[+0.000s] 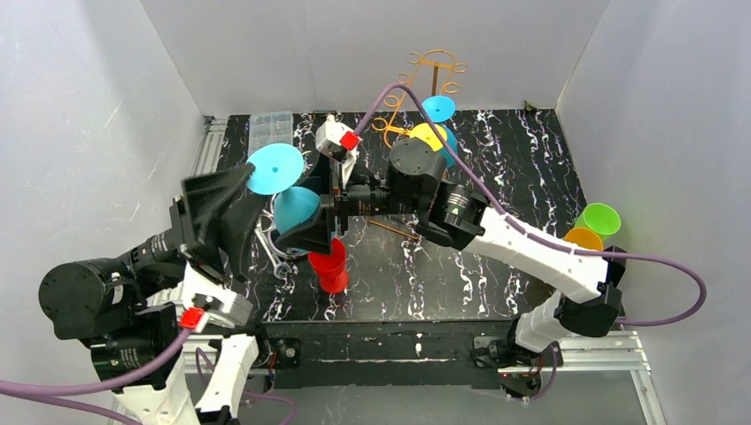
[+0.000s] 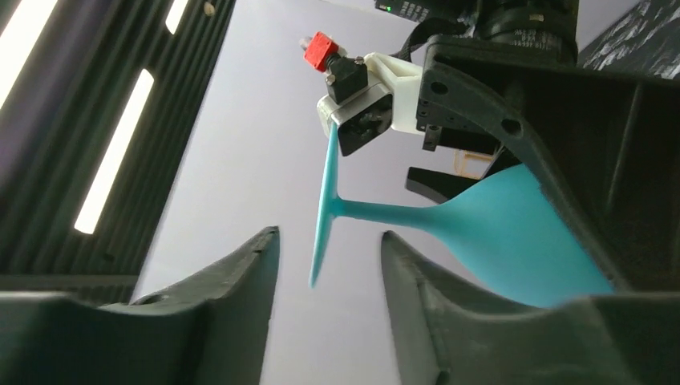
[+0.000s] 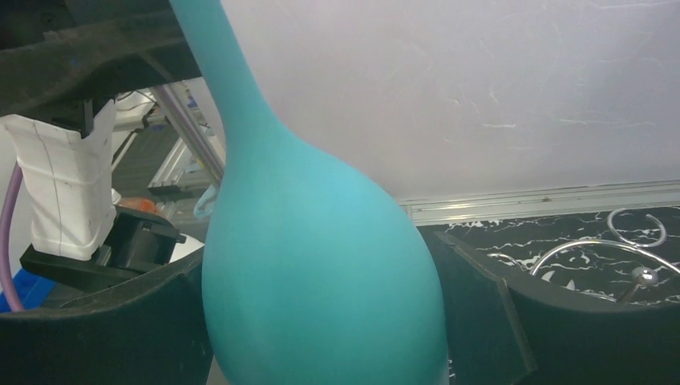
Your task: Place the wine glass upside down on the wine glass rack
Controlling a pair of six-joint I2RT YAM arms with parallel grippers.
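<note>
Holding the teal wine glass (image 1: 295, 206) aloft, we pinch its bowl in our right tool (image 1: 304, 226). Our left tool (image 2: 329, 245) is spread, the glass's foot loose between its fingers. A red cup (image 1: 329, 264) stands on the worktop (image 1: 496, 266) below the right tool.

A robot lab test cell: white panel walls (image 1: 354, 53), marbled black tabletop (image 1: 531, 150), aluminium rails (image 1: 209, 146).

Black marbled table (image 1: 496, 266), red glass (image 1: 329, 266), clear box (image 1: 268, 128), orange wire rack (image 1: 431, 66)
</note>
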